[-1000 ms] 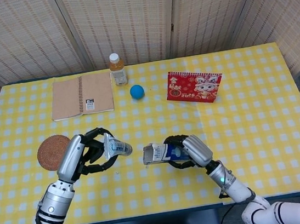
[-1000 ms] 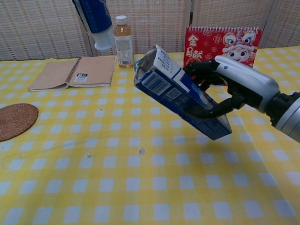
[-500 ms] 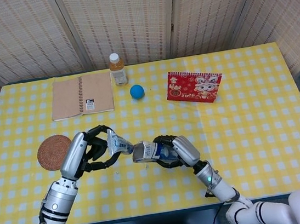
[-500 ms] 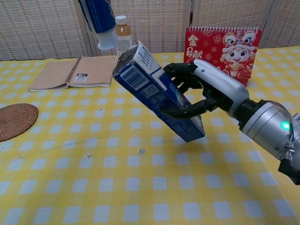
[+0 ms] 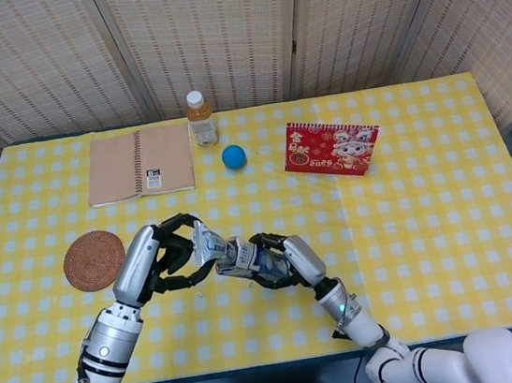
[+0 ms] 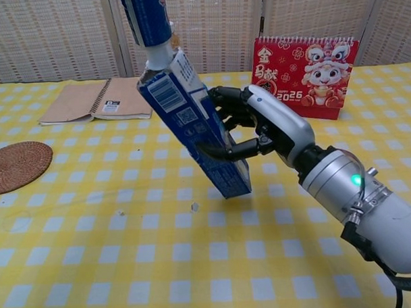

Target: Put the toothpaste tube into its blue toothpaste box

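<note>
Toothpaste tube (image 6: 147, 21): clamped in left robot hand (image 5: 165, 255), cap at open top of blue toothpaste box (image 6: 194, 127). Box: gripped by right robot hand (image 6: 258, 125), tilted above desk (image 6: 94, 266). Insertion apparently just starting; full slide-in outstanding.

One notebook (image 5: 139, 163), one bottle (image 5: 200, 118), one ball (image 5: 234, 157), one calendar (image 5: 331, 147), one coaster (image 5: 91, 260), possibly crumbs.

Silver-backed right hand (image 6: 258, 128) with black fingers, green-lit silver wrist.
</note>
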Motion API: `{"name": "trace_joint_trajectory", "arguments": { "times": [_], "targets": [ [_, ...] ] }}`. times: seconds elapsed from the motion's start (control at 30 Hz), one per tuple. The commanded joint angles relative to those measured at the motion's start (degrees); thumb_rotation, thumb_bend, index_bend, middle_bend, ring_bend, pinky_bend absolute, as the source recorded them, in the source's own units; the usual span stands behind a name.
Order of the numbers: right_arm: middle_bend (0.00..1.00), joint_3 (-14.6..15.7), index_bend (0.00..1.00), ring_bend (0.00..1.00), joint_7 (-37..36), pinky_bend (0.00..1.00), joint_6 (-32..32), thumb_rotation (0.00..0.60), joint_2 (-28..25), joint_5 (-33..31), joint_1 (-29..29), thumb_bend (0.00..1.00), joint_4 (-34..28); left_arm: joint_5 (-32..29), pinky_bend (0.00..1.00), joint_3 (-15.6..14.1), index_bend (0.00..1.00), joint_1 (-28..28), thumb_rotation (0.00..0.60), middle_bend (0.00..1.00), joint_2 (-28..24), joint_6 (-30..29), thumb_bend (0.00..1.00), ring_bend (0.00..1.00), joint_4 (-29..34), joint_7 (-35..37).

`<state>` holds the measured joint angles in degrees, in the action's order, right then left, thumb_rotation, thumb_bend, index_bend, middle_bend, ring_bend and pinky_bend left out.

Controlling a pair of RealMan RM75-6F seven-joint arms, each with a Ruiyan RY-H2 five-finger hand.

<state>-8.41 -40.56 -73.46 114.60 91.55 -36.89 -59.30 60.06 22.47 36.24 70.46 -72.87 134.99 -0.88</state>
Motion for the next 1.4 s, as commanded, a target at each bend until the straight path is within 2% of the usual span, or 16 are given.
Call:
{"name": "trace_joint_trajectory", "arguments": {
  "times": [0.03,0.63,0.93,1.13,1.4],
  "targets": [
    [0.39,0.06,0.44,0.39,-0.67,0.44,-0.22,0.600,0.69,0.09,-0.34,0.34,0.62,-0.31,1.00,0.04,0.84,0.26,0.600,1.00,0.36,-0.27,0.52,1.00,0.00,-0.36],
    [0.39,-1.88,0.44,0.39,-8.21,0.44,-4.55,0.600,5.10,-0.30,-1.28,0.34,4.53,-1.31,1.00,0.44,0.84,0.81,0.600,1.00,2.75,-2.99,0.52,1.00,0.00,-1.35],
    [0.39,-2.42,0.44,0.39,-11.98,0.44,-8.46,0.600,6.98,0.15,-0.93,0.34,7.24,-1.80,1.00,0.12,0.84,-0.42,0.600,1.00,2.12,-3.55,0.52,1.00,0.00,0.10],
    [0.39,-1.87,0.44,0.39,-11.11,0.44,-9.56,0.600,6.28,0.73,-0.67,0.34,6.60,-3.13,1.00,-0.43,0.84,-0.80,0.600,1.00,1.67,-2.66,0.52,1.00,0.00,0.90],
    [0.39,-1.37,0.44,0.39,-7.00,0.44,-7.16,0.600,4.56,0.05,-0.89,0.34,3.68,-2.40,1.00,-2.28,0.84,0.09,0.600,1.00,2.61,-1.71,0.52,1.00,-0.36,-2.25]
  ]
}}
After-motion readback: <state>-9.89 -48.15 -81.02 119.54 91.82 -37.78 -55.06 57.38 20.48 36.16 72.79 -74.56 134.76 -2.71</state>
